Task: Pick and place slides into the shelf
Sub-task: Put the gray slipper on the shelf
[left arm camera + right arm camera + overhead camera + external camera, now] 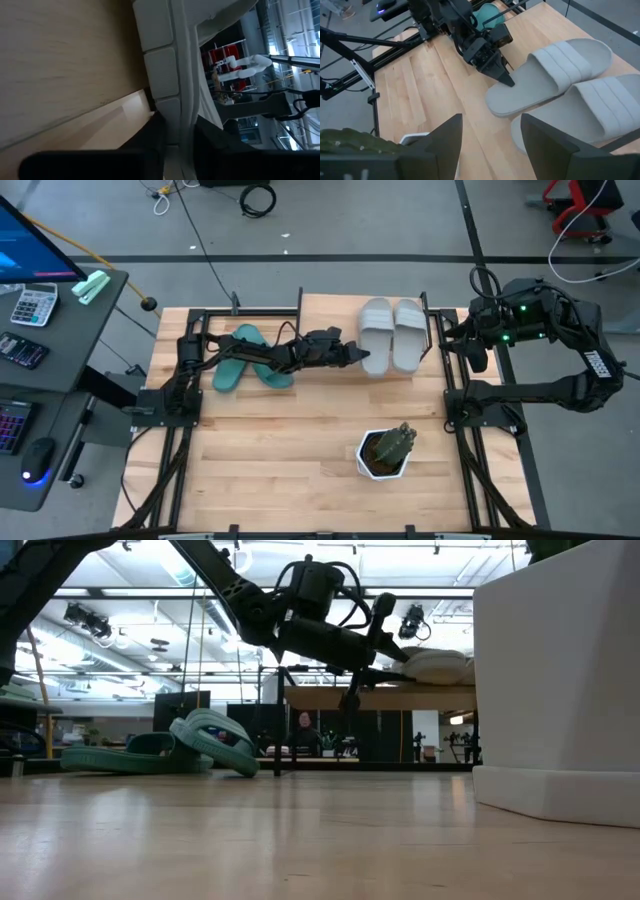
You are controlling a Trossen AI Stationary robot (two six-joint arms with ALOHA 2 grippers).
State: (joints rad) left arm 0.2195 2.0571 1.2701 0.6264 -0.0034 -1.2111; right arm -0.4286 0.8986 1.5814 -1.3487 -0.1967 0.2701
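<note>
The left pincer [362, 356] reaches across the bench [300, 470] and has its dark fingers pressed onto the heel edge of the nearer grey slide [550, 75]; in the left wrist view the pale ridged rim runs straight down between the two fingers [150, 135], so it reads as pinching that slide by its rim. Taking it at the thin heel, not across the wide strap, looks sensible: the rim is narrow enough for the jaws and leaves the toe resting on the shelf.

Just beyond the left pincer, touching the held slide along its side, lies the second grey slide [410, 335]. Both are soft, light grey, wide-strapped, toes pointing toward the far edge, resting on the light plank of the shelf [345, 305] at the bench's far edge. Behind the left pincer, along its own arm, the teal slides [245, 358] lie partly overlapping, one tipped up against the other in the low view. Near the bench's front edge, well apart from the pincer, stands a white pot with a plant [385, 452].

The right pincer [490, 145] waits off to the side with fingers spread, holding nothing, looking onto the grey pair.
</note>
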